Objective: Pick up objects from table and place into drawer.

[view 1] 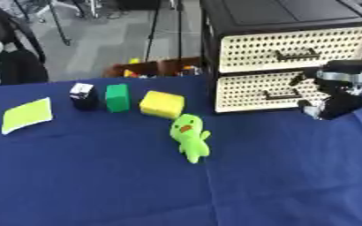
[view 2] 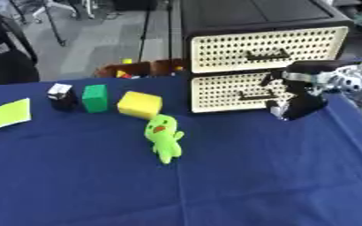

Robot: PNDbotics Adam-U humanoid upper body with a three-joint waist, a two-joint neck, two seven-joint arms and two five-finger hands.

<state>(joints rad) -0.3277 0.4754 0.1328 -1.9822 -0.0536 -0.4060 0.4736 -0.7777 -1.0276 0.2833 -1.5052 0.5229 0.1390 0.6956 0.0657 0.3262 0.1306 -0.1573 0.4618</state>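
Lying on the blue tabletop near its middle, the green plush toy has its head toward the drawer unit and its long axis running away from it, feet nearest the camera. Both drawers appear closed. At the lower drawer, the right hand hangs just before its front; whether its fingers are spread or curled cannot be told.

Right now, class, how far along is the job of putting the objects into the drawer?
Nothing is stowed: both drawers look closed. The right hand is at the lower drawer's front. The plush duck, yellow block, green block, black box and yellow-green sheet remain on the table.
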